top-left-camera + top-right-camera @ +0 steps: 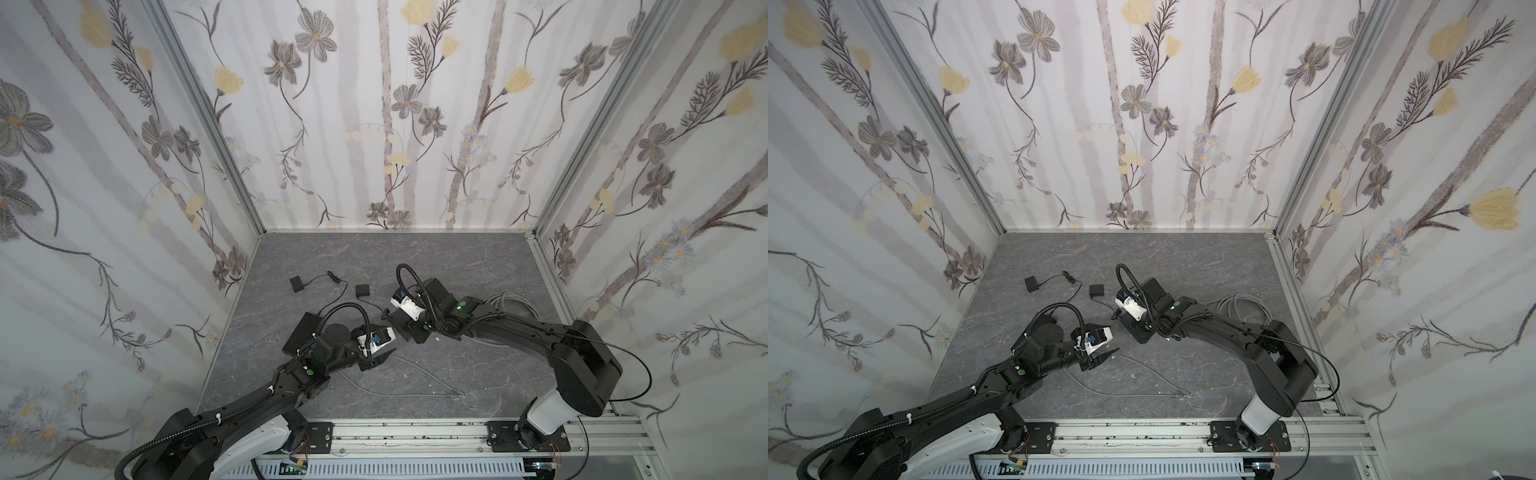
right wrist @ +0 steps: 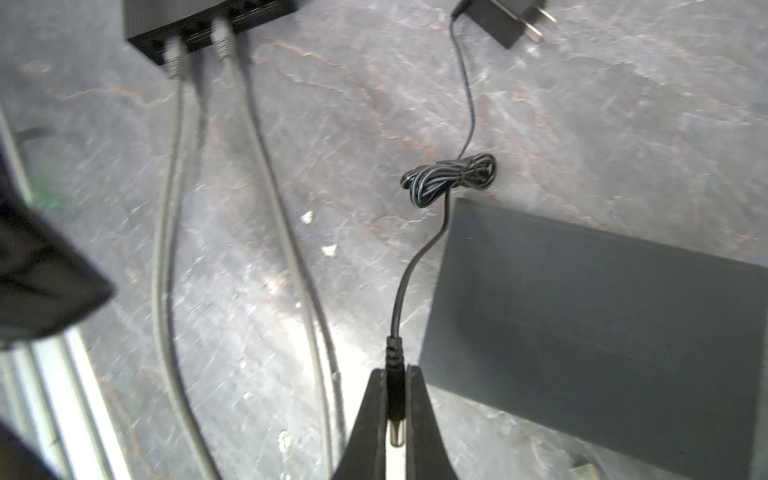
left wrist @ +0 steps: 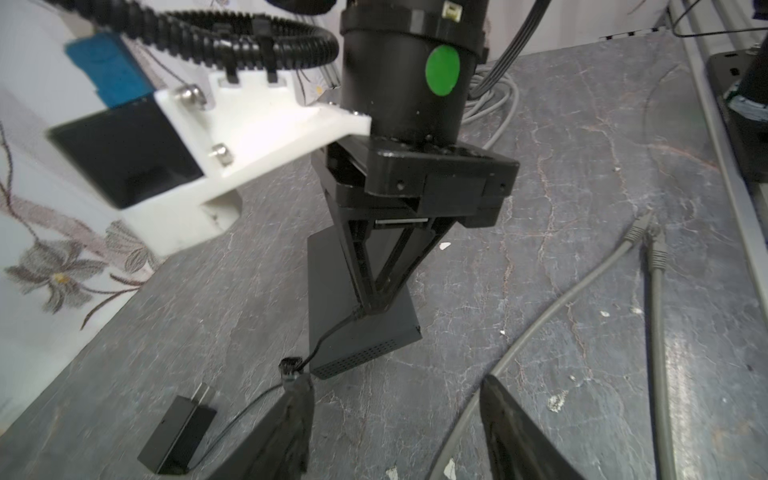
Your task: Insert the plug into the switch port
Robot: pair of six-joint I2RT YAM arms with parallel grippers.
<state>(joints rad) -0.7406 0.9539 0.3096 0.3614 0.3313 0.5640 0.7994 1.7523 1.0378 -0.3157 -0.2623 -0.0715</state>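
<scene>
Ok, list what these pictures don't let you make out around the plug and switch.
- Switch port: not seen; the right wrist view shows only the top of the switch, and in the left wrist view the right gripper stands before it.
- Plug: too small in both top views to tell from the gripper.
- Second box: blurred, cut by the right wrist view's edge.

soft even light, blurry wrist views

We count two dark switches (image 2: 582,324), two black power adapters (image 1: 297,284), two grey network cables (image 2: 166,208), one grey cable coil (image 1: 511,301) and one barrel plug (image 2: 395,397).
</scene>
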